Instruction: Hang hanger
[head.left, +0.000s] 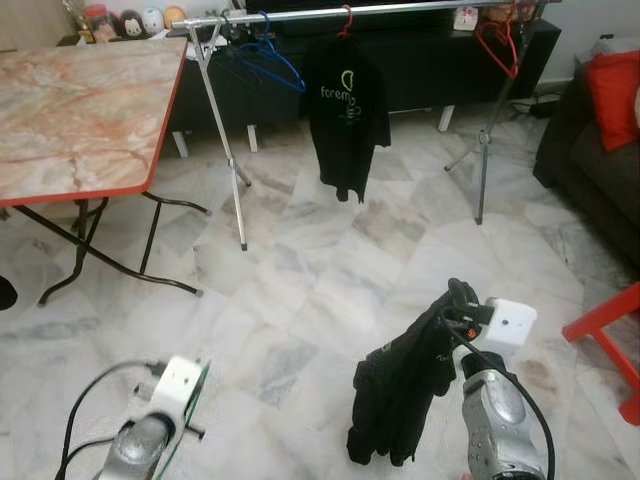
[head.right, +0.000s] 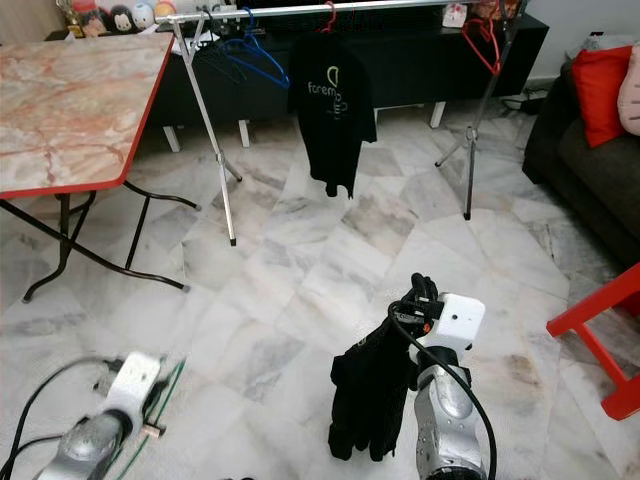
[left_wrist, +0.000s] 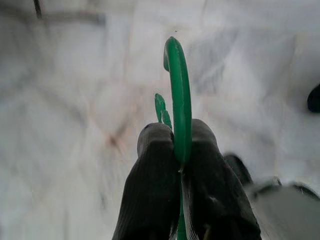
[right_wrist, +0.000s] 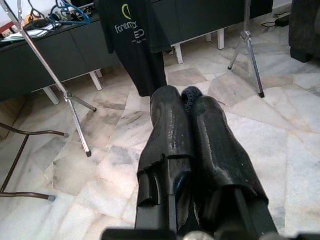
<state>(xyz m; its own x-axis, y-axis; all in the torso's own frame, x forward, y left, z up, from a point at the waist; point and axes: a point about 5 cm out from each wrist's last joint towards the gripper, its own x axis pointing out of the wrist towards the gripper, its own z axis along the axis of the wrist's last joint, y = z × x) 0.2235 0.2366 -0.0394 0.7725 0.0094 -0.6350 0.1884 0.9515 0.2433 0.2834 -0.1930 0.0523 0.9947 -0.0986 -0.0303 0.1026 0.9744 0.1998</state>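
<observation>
Here left gripper (left_wrist: 176, 145) clamps green hanger (left_wrist: 178, 100); right gripper (right_wrist: 187, 107) pinches black garment (head.left: 400, 385)

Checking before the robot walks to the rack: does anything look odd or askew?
Yes: the black garment dangles bunched from the right gripper, off any hanger, while the left gripper pinches a bare green hanger. The garment rack stands upright.

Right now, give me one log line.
left gripper: shut on green hanger | right gripper: shut on black garment | clothes rack: ahead
</observation>
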